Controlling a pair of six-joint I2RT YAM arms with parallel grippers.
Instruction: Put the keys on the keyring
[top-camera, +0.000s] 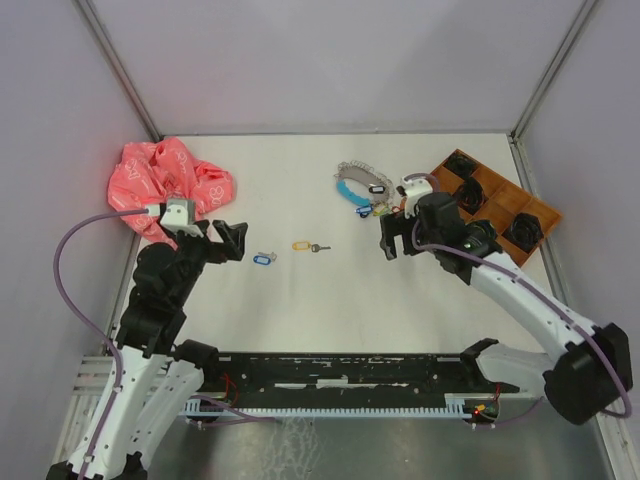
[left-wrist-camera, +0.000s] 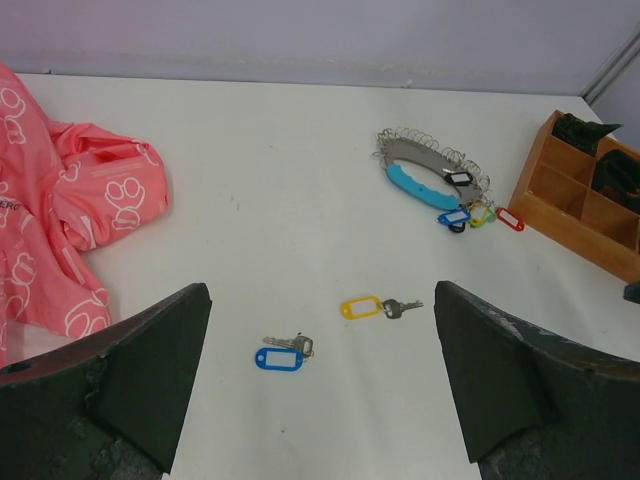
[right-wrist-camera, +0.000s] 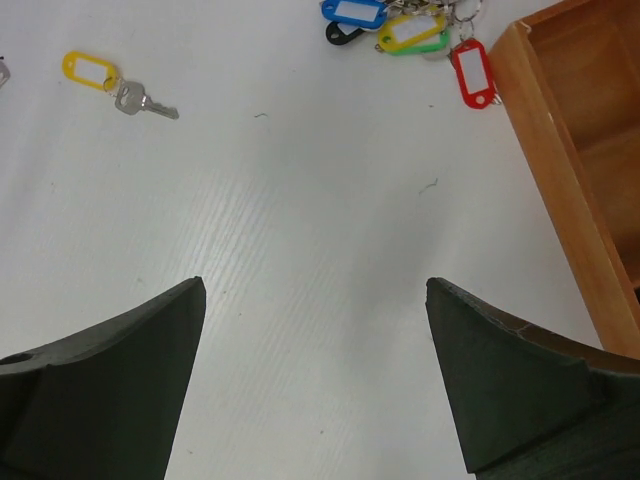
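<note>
We noted left pincer (top-camera: 234, 240) wide, empty | right pincer (top-camera: 394, 232) likewise | blue-tagged key (left-wrist-camera: 283, 352) lay just ahead of left.

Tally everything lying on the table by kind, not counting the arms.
Loose key sets: 2, one on a blue tag, one on a yellow tag
Keyring: 1
Tray: 1
Bag: 1
Total: 5

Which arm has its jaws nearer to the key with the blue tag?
Left. The left arm has its open jaws just left of the blue-tag key. The right arm has its jaws far to the key's right, near the wooden tray.
</note>
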